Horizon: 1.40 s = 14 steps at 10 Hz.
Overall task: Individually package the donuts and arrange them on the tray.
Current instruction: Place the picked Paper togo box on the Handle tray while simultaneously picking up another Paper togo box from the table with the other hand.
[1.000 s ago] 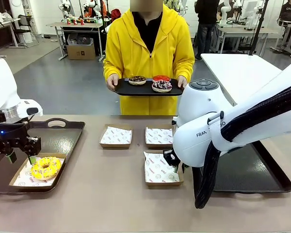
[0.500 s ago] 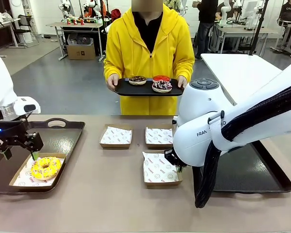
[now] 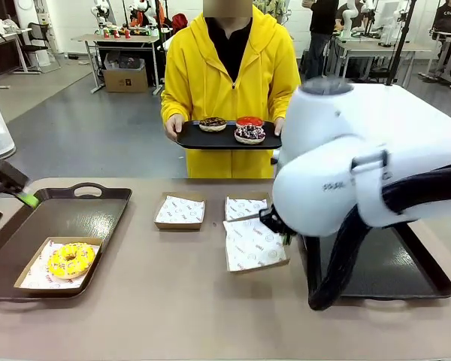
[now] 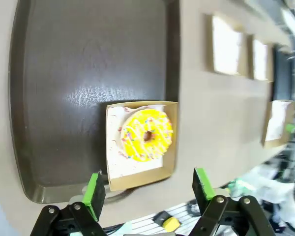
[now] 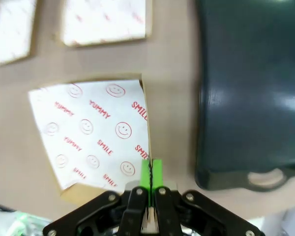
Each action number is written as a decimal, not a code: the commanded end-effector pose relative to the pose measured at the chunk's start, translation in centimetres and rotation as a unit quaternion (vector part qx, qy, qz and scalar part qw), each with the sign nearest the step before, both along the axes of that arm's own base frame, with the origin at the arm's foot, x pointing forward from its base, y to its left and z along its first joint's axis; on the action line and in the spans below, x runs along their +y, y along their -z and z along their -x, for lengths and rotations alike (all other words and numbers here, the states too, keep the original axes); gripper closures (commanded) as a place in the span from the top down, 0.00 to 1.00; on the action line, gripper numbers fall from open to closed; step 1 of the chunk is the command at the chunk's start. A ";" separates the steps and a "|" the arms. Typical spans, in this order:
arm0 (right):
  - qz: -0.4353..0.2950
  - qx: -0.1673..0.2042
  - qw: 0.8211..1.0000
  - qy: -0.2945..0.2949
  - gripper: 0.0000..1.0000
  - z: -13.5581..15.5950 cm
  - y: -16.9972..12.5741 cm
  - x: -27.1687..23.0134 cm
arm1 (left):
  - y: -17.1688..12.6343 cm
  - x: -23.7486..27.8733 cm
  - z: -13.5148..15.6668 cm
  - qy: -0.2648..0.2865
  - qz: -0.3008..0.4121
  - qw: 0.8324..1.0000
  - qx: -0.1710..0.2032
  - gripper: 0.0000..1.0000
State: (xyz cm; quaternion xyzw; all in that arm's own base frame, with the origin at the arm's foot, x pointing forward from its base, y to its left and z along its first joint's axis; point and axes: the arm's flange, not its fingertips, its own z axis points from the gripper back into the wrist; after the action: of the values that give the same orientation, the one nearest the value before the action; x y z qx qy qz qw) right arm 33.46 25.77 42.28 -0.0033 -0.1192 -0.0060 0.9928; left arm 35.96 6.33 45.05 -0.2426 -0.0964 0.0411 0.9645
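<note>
Hangs left gripper (image 4: 148, 189) wide apart and empty above the left tray (image 4: 88, 59). Has yellow donut (image 4: 146, 135) sitting in a paper-lined box (image 4: 137, 178) at that tray's near end. Pinches right gripper (image 5: 150, 179) together on the side wall of another box (image 5: 96, 132), lifted askew above the table just beside the right tray (image 5: 250, 88). Has chocolate donut (image 3: 213, 123), red donut (image 3: 249, 120) and purple sprinkled donut (image 3: 249, 133) on a black tray (image 3: 192, 139) held by the person (image 3: 229, 68) at the far side.

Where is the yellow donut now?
In the front view, the yellow donut lies in a paper-lined box on the left tray, towards its near edge.
</note>
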 end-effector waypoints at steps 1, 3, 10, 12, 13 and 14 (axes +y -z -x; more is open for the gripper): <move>0.000 -0.010 1.000 0.029 0.00 -0.2 -5.4 -0.3 | 0.4 4.6 2.5 -0.012 0.124 0.992 -0.019 0.93; -0.013 -0.006 0.999 0.049 0.00 -2.2 -9.3 -0.7 | 0.1 9.9 3.6 -0.039 0.207 0.977 -0.021 0.93; -0.032 0.009 0.998 0.048 0.00 -10.9 -11.1 0.6 | 3.7 20.1 6.2 -0.070 0.376 0.923 -0.031 0.93; -0.032 0.003 0.999 0.042 0.00 -13.1 -10.5 1.0 | 3.6 19.8 7.0 -0.075 0.375 0.923 -0.027 0.93; -0.023 0.003 0.999 0.039 0.00 -14.1 -9.9 1.3 | 3.6 19.8 7.0 -0.075 0.375 0.923 -0.027 0.93; -0.016 0.007 0.999 0.037 0.00 -15.0 -9.5 1.6 | 3.6 19.8 7.0 -0.075 0.375 0.923 -0.027 0.93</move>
State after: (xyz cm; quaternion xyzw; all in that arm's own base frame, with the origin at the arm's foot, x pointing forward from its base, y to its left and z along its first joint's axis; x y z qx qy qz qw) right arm 47.27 26.68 51.90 0.0198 -0.1052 -0.0470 0.9931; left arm 29.31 26.15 40.93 -0.5740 -0.1095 0.1429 0.7988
